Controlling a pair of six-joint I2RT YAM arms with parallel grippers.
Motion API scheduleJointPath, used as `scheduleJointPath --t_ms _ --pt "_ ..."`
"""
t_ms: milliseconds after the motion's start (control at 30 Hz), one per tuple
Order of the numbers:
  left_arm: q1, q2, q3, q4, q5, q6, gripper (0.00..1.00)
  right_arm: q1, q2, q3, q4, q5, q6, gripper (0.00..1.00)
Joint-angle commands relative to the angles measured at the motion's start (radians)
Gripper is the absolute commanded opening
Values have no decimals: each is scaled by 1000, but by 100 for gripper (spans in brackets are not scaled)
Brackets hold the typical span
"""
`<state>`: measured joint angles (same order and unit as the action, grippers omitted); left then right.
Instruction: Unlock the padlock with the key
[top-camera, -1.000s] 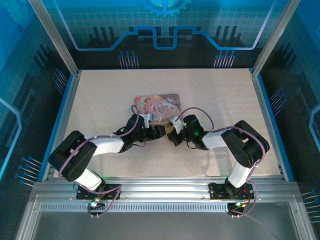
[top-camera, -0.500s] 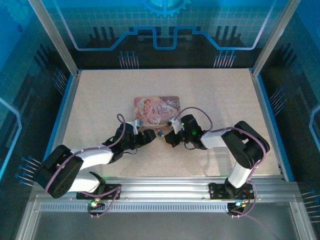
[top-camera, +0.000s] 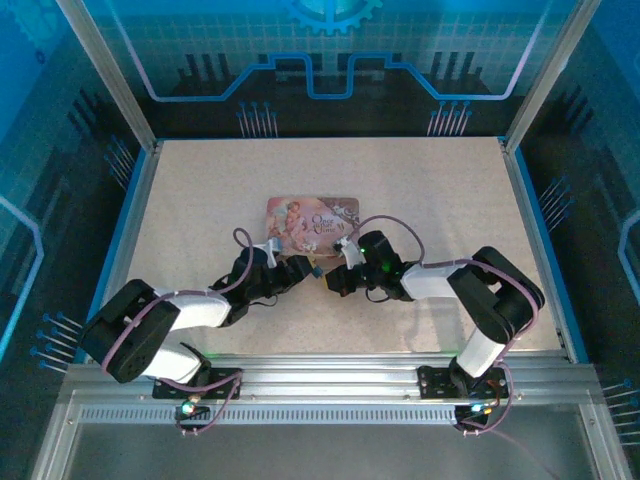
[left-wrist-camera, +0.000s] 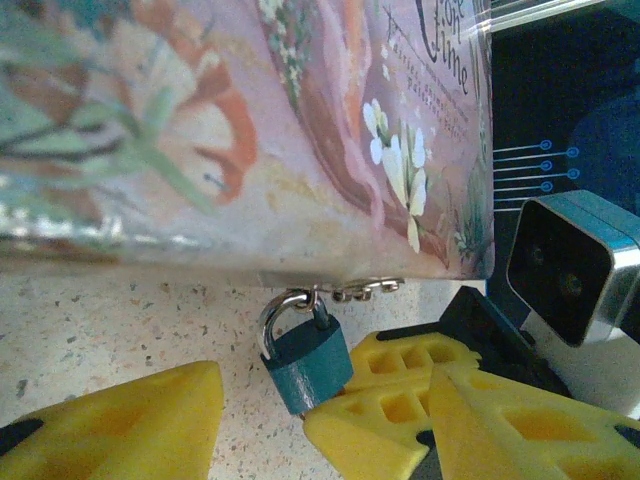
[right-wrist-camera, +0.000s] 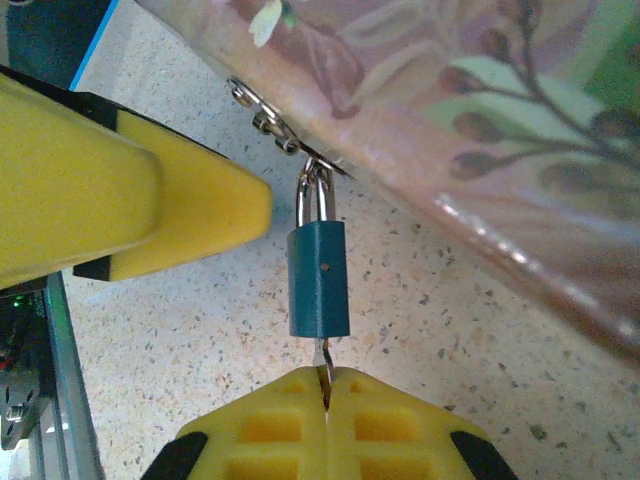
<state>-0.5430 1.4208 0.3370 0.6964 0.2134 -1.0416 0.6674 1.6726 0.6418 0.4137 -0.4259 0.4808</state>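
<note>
Right wrist: the right gripper (right-wrist-camera: 326, 388) is pinched shut on the key (right-wrist-camera: 325, 362), whose blade enters the padlock (right-wrist-camera: 318, 280).
The padlock is hooked to the pink tin's (right-wrist-camera: 480, 130) hasp; the left gripper (top-camera: 297, 268) stands open, one finger (right-wrist-camera: 200, 210) beside the shackle.

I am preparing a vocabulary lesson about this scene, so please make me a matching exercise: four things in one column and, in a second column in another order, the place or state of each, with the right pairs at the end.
Things:
1. padlock
2. key
3. tin box
4. left gripper

Places or states:
A. open, holding nothing
B. pinched in the shut right gripper, its tip at the lock's underside
C. hooked by its shackle to the box's edge
D. lying flat on the table, picture side up

Pairs: 1-C, 2-B, 3-D, 4-A
</note>
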Motion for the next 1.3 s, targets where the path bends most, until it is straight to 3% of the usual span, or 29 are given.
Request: scheduleJointPath --t_ms 0,867,1267 --pt "-5 18 -15 46 -10 -16 56 20 -37 22 8 -19 43 0" --pt "-46 119 6 99 -9 -99 52 47 -5 59 61 -31 207 0" --pt "-63 129 22 102 -1 -111 38 47 12 62 95 -36 272 0"
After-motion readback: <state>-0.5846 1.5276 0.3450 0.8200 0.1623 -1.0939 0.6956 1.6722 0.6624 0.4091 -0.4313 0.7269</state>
